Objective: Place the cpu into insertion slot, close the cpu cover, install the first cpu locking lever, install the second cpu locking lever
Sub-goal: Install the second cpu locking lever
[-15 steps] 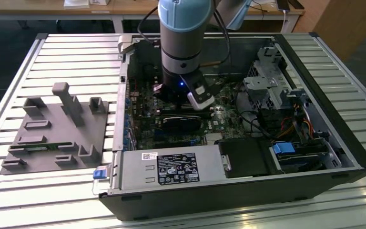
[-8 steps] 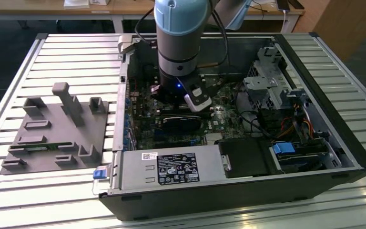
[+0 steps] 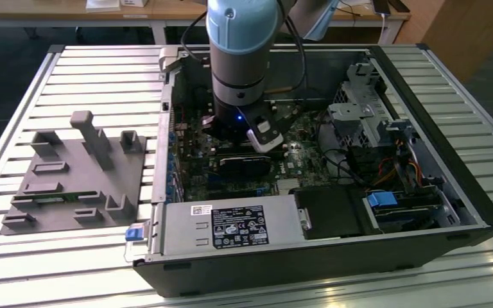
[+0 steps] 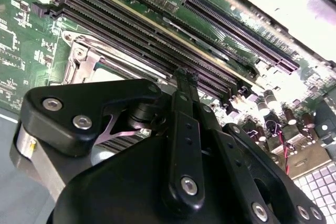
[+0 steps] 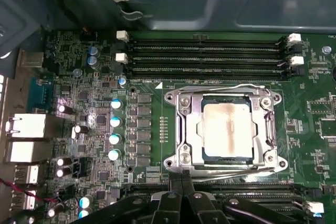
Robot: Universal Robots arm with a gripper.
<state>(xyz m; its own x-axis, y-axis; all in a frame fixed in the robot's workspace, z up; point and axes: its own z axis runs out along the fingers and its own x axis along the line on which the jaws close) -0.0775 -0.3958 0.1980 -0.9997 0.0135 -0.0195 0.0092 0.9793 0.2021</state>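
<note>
With the cpu [image 5: 227, 129] already seated under the cover [image 5: 182, 129], the pincer [image 5: 181, 182] sits clenched at the socket's near edge, probably working a lever.

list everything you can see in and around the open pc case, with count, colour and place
computer case: one, black and grey, lying open on the slatted table
slatted table: one, silver, under the case
fixture block: one, grey, on the table at the exterior view's left of the case
power supply: one, grey with a black label, near edge of the case
motherboard: one, green, on the case floor
cpu: one, silver-grey, seated in the insertion slot
insertion slot: one, silver rim, beside the memory slots
cpu cover: one, silver frame, down around the cpu
memory slots: several, black, long, alongside the slot
gripper: one, black, fingers together, tips at the slot's edge
arm: one, grey-blue, reaching down into the case
</note>
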